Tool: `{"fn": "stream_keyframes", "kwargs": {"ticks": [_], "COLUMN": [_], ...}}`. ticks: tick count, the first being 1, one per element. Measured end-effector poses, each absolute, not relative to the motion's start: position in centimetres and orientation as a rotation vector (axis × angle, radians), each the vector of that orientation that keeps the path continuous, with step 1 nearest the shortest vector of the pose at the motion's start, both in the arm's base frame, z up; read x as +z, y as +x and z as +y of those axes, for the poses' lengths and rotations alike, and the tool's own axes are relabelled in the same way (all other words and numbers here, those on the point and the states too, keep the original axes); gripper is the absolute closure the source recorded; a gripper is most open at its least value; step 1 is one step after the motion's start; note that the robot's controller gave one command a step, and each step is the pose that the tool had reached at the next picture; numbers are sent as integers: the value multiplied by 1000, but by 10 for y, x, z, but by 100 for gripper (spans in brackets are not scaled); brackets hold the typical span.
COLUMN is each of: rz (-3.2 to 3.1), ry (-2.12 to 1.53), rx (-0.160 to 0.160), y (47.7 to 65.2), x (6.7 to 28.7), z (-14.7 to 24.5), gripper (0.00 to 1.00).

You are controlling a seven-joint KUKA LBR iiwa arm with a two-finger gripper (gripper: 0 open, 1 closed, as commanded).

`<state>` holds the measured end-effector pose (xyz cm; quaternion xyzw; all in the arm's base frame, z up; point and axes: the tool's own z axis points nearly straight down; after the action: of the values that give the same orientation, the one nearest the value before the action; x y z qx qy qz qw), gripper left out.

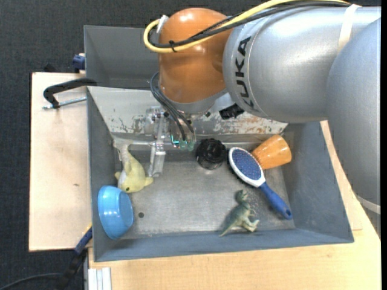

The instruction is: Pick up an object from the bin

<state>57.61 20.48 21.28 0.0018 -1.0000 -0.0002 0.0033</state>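
Grey metal bin (181,205) surrounds my gripper (158,159); how wide my jaws stand I cannot tell. Well right of them lies a blue oval plastic hairbrush (247,167), a round blue plastic bowl (113,211) lower left, and a yellow toy animal (134,178) just beside them.

Right of the fingers (158,162) we see a black cap (210,153), blue brush (247,165) and orange cup (273,152); below them, a green dinosaur (242,215) and blue bowl (115,210).
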Motion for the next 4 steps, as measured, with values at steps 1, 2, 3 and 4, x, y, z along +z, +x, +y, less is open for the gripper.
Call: {"fn": "stream_keyframes", "kwargs": {"ticks": [1, 2, 3, 4], "rz": [-3126, -3125, -3130, -3143], "ry": [-268, 291, 289, 305], "rx": [-1, 1, -2, -7], "y": [580, 564, 565, 563], "x": [153, 85, 87, 281], "z": [232, 202, 203, 200], "gripper": [0, 0, 100, 100]}}
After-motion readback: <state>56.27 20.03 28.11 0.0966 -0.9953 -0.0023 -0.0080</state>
